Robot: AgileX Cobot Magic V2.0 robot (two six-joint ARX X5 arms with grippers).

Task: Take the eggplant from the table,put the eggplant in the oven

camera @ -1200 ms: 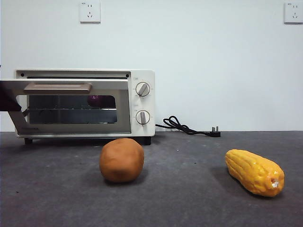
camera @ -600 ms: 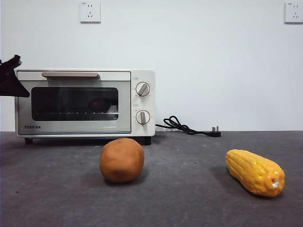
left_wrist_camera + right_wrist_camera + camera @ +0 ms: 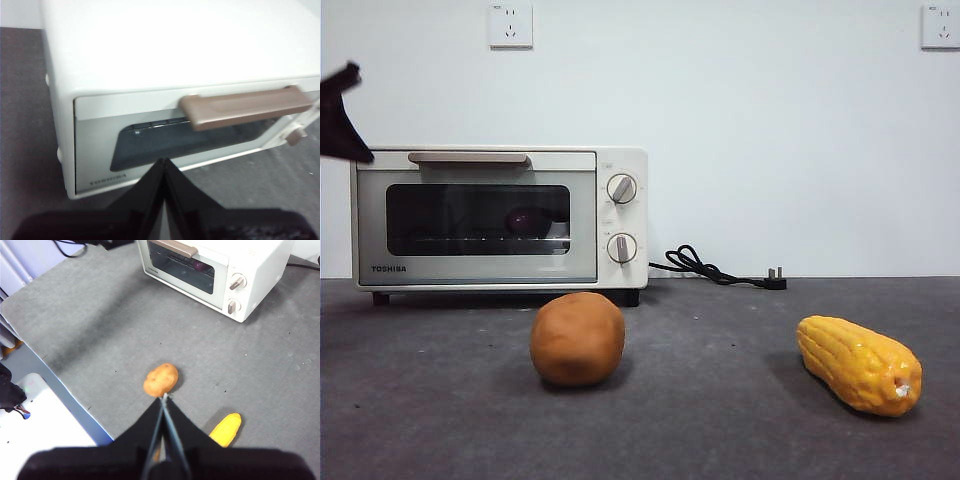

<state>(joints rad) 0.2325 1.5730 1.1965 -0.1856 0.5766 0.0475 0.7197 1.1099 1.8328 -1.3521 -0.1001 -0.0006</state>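
The eggplant lies on the wire rack inside the oven, dim and purple behind the closed glass door. It also shows as a purple spot through the door in the right wrist view. My left gripper hovers shut and empty just above the oven's top left corner. Its wrist view looks down on the oven and the beige handle, with the left gripper pressed together. My right gripper is shut and empty, high above the table.
A brown lump sits in front of the oven and a yellow corn cob lies at the right. A black cord with plug trails from the oven along the wall. The table's edge runs along one side in the right wrist view.
The oven door, partly open a second ago, has swung shut. The left gripper has risen from beside the door to above the oven's top left corner.
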